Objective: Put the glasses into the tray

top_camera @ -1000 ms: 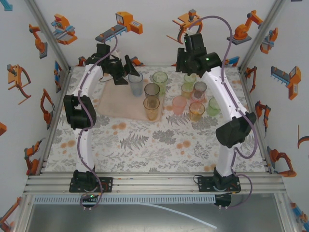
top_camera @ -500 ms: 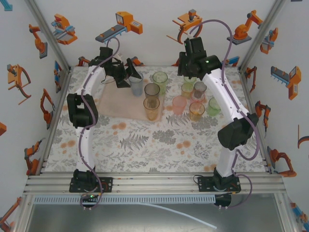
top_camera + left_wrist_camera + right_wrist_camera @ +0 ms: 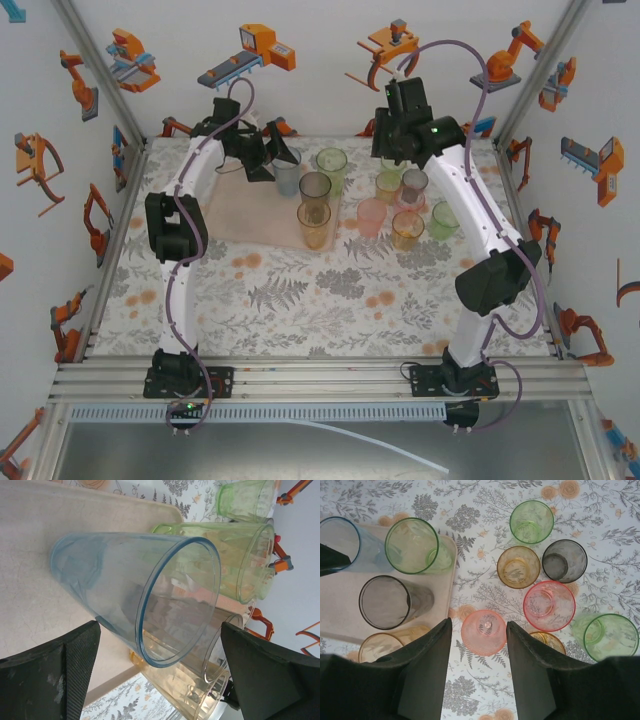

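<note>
The pale pink tray point(image 3: 240, 215) lies back left and carries a blue glass point(image 3: 285, 176), a green one point(image 3: 332, 163), a smoky grey one point(image 3: 315, 188) and an orange one point(image 3: 313, 224). My left gripper point(image 3: 274, 154) is open beside the blue glass. In the left wrist view that blue glass point(image 3: 135, 592) sits between the wide-apart fingers of the left gripper point(image 3: 160, 635), touching neither. My right gripper point(image 3: 479, 626) hangs open and empty, high above an upside-down pink glass point(image 3: 484, 632) on the cloth.
Several more glasses stand on the flowered cloth right of the tray: pink point(image 3: 549, 605), orange point(image 3: 518, 567), grey point(image 3: 564, 560) and two green point(image 3: 531, 521) point(image 3: 610, 636). White walls close in the back and both sides. The near half of the cloth point(image 3: 320, 300) is bare.
The left arm has swung a little to the right and down, its gripper staying open by the blue glass. The right wrist has moved slightly to the right. No glass has moved.
</note>
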Robot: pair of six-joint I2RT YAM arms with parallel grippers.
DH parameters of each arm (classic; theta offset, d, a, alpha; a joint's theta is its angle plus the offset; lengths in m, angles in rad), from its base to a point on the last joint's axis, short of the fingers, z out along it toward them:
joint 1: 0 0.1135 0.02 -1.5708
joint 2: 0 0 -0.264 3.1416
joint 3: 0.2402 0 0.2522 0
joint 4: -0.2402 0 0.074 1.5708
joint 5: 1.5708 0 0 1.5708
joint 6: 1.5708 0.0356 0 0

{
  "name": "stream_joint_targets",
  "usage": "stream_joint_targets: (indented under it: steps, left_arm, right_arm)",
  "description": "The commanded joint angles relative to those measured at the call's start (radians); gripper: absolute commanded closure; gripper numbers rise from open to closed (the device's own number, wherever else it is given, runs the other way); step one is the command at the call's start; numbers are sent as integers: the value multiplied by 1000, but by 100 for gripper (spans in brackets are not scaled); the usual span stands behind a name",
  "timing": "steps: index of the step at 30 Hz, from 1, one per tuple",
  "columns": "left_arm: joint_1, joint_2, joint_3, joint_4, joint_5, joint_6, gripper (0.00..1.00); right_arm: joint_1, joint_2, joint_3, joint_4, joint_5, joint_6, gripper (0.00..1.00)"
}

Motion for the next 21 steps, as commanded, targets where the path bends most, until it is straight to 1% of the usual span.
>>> stream_joint_targets:
  steps: [1,7,17,21]
  left_arm:
    - [-6,23,48,-2,38,3,3]
    - [-10,1,44,-30,41,29,3]
    - [1,-83,-50,-59,25,65,3]
    - [9,-103,-71,-61,25,68,3]
  right_arm:
    - [-11,-40,-16,13,28,11,53]
    - [-20,-59,-51,14,40,25,52]
    - [-36,-81,-95,13,29,51,51]
    - [-48,-86,-103,-30,49,63,51]
